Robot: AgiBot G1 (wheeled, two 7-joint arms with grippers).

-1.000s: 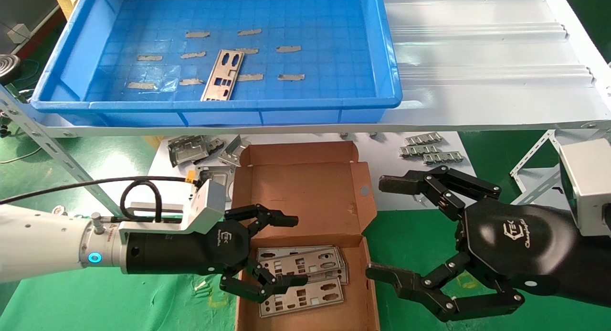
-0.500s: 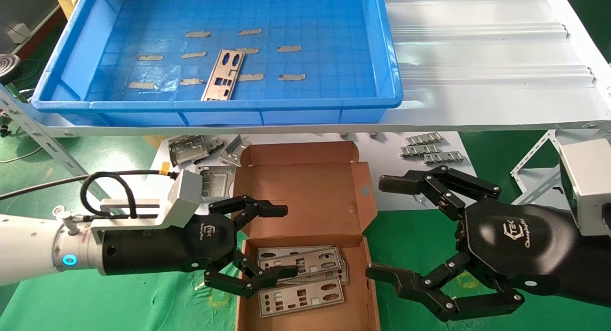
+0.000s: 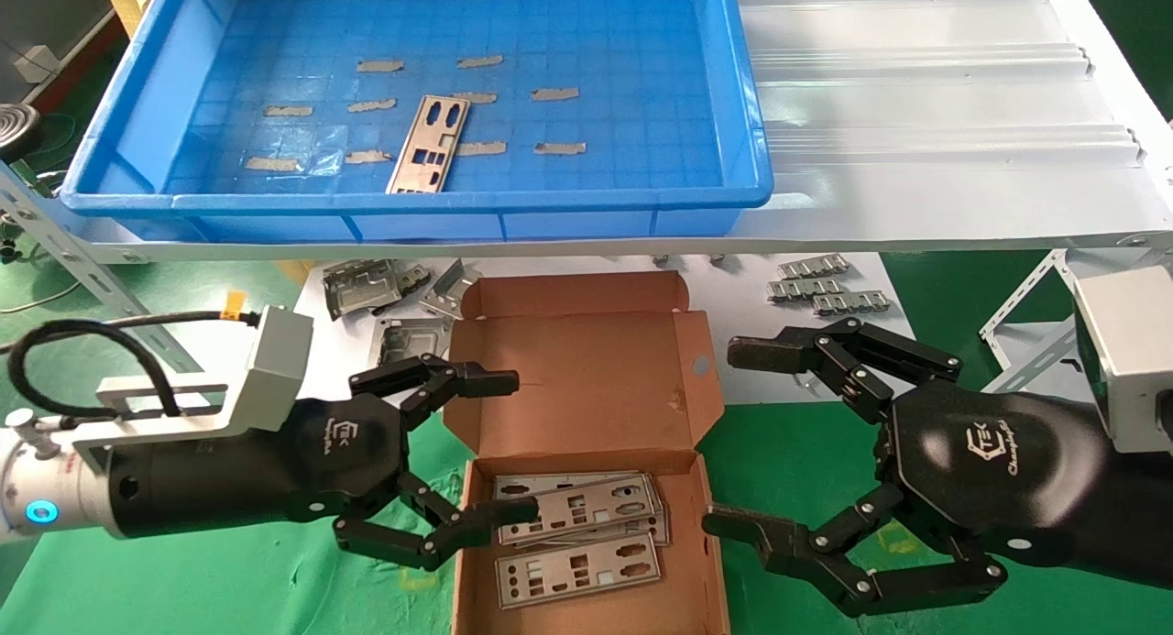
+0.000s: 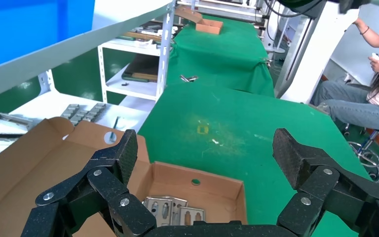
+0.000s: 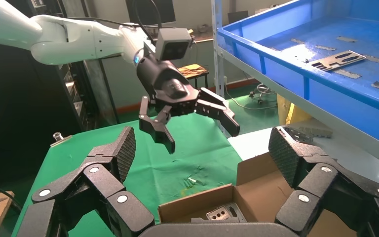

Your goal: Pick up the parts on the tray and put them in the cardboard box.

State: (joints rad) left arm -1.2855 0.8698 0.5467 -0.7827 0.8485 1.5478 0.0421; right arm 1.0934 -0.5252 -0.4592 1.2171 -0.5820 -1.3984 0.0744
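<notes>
- One part (image 3: 429, 145) left flat in the blue tray (image 3: 137, 113), up behind the cardboard box (image 3: 586, 406).
- Other parts piled inside the box.
- Left gripper (image 3: 499, 443) spread wide, empty, at the box's edge.
- Best to lift high over the tray rim.
- Best to pinch the thin plate by its long edges.
- Right gripper (image 3: 724, 438) wide apart, empty, beside the box.

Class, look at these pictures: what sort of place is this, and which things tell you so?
Probably a factory or workshop packing line. A blue tray sits on a metal shelf, punched metal plates lie stacked in a cardboard box, and more green-covered benches stretch behind.
</notes>
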